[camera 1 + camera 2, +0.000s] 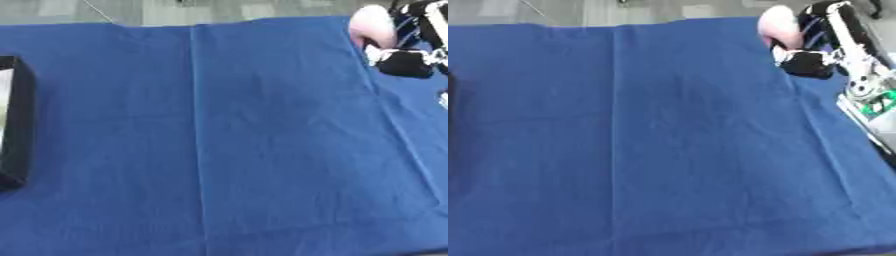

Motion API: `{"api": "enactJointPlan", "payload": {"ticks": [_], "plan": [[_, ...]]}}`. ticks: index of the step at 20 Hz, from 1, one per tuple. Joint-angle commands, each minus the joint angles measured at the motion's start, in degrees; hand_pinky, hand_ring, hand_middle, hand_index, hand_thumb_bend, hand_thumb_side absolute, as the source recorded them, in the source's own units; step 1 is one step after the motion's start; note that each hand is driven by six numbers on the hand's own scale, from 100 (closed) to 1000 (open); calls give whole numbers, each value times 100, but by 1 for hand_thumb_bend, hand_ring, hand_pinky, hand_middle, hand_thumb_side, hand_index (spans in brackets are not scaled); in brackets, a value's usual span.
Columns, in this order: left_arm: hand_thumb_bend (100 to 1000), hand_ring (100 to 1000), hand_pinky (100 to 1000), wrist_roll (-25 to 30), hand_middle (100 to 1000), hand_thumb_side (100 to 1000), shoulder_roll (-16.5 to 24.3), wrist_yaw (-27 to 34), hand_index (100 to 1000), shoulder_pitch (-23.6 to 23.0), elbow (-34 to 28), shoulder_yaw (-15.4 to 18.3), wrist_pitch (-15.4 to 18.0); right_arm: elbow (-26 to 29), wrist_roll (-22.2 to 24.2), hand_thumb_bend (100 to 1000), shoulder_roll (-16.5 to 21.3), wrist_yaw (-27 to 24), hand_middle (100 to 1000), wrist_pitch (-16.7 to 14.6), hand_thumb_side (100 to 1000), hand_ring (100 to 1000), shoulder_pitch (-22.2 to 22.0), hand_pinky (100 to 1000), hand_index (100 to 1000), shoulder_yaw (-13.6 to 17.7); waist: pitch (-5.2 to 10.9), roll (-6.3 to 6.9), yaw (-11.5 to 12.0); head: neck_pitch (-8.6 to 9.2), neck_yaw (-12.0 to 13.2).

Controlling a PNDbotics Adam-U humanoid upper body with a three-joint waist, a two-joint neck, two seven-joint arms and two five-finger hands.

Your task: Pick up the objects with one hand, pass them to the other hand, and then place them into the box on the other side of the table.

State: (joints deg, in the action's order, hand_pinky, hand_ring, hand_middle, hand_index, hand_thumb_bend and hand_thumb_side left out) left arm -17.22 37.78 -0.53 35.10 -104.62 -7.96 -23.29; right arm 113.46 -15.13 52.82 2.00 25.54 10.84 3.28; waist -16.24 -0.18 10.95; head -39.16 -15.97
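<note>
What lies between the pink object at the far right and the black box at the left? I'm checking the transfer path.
Only bare blue cloth, as the left eye view shows, between the pink object and the black box.

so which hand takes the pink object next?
Right, probably. The right hand is already at the pink object, at the blue cloth's far right corner. The left hand shows in neither view; the box sits at the left edge.
</note>
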Motion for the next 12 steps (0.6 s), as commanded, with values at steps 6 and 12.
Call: {"api": "enactJointPlan", "payload": {"ticks": [6, 12], "plan": [[100, 641, 729, 69, 612, 538, 206, 15, 739, 201, -135, 39, 8, 113, 120, 126, -115, -161, 513, -150, 100, 497, 452, 393, 461, -256, 189, 3, 26, 23, 235], [100, 643, 730, 251, 612, 533, 201, 26, 740, 416, -383, -67, 79, 113, 320, 109, -340, -159, 516, -145, 100, 497, 783, 391, 463, -521, 245, 5, 53, -25, 282]]}}
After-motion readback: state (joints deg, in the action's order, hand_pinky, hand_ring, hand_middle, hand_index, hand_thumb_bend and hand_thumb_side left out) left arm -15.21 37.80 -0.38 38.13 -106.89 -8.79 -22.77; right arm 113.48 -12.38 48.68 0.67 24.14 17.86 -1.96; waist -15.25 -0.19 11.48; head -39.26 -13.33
